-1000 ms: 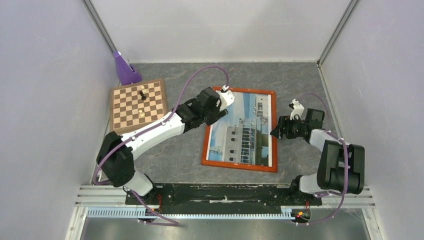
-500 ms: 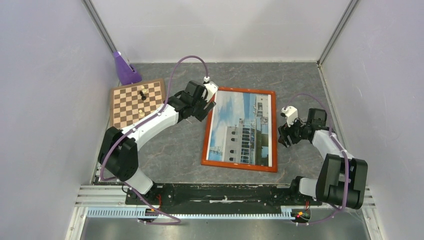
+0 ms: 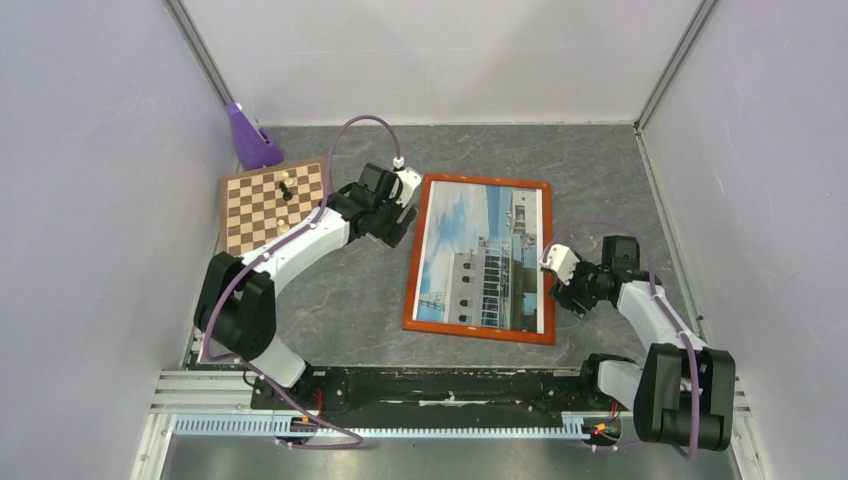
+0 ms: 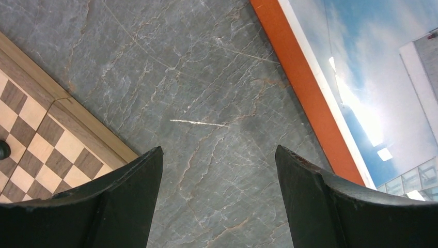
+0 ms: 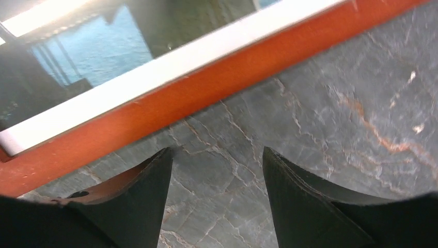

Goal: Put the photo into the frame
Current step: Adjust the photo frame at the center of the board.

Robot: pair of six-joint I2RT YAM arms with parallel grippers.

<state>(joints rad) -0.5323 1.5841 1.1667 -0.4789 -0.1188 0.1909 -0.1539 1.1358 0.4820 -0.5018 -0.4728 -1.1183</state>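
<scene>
The photo point(image 3: 483, 256) of a pale building under blue sky lies flat inside the orange-brown frame point(image 3: 415, 262) at the table's middle. Both show in the left wrist view, the frame rail point(image 4: 304, 93) and photo point(image 4: 382, 67) at the right, and in the right wrist view, the rail point(image 5: 196, 98) and photo point(image 5: 93, 57) across the top. My left gripper point(image 3: 392, 222) is open and empty over bare table just left of the frame's far-left part point(image 4: 219, 155). My right gripper point(image 3: 563, 290) is open and empty over bare table just right of the frame's right rail point(image 5: 217, 155).
A checkered chessboard point(image 3: 275, 207) with a few pieces lies at the left, its corner in the left wrist view point(image 4: 46, 139). A purple object point(image 3: 247, 138) stands in the back left corner. Walls enclose the grey marbled table point(image 3: 340, 300).
My left gripper has drawn back leftward off the frame's far-left corner onto bare table. My right gripper has moved nearer along the frame's right rail and turned. The photo and frame have stayed put.
</scene>
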